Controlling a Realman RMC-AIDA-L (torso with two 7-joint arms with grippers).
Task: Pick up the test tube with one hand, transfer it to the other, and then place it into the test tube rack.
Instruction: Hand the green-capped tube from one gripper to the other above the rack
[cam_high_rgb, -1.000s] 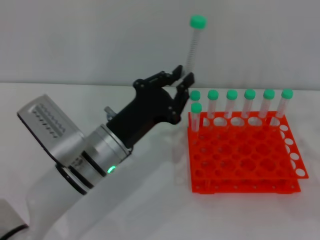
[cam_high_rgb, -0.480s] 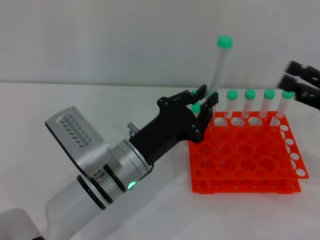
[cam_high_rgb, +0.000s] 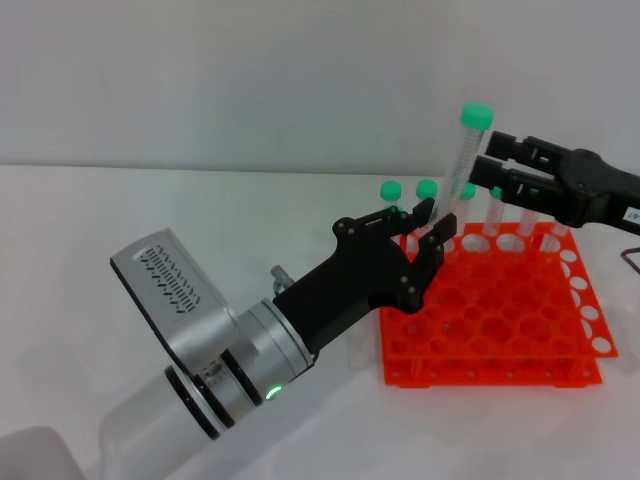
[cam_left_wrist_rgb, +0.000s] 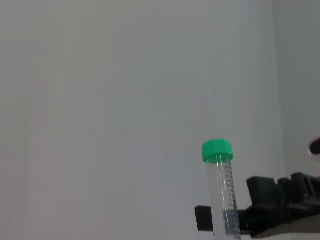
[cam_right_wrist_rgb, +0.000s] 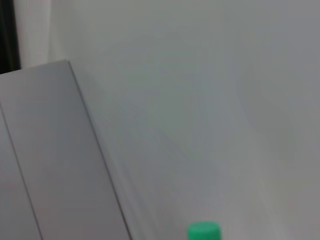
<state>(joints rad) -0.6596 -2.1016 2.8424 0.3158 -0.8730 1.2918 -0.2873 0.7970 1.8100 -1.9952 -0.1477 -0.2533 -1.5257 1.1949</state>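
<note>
**Tube held over the rack**

You have a white table (cam_high_rgb: 120, 220) and a plain pale wall. Above the test tube rack (cam_high_rgb: 490, 320), left gripper (cam_high_rgb: 428, 222) clamps the test tube (cam_high_rgb: 462, 165); right gripper (cam_high_rgb: 492, 165), fingers apart, flanks it. Capped tubes (cam_high_rgb: 391, 193) line the rack's back row.

test tube's green cap (cam_right_wrist_rgb: 203, 231), pale wall (cam_right_wrist_rgb: 200, 100) behind

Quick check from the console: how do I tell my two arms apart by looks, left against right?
The left gripper is black and forked, on a silver-grey cylindrical wrist with dark rings, a small green light and a grey box with slotted vents. The right gripper is also black, longer and flatter, with a small white label near the picture's edge and a thin dark cable below it.
</note>
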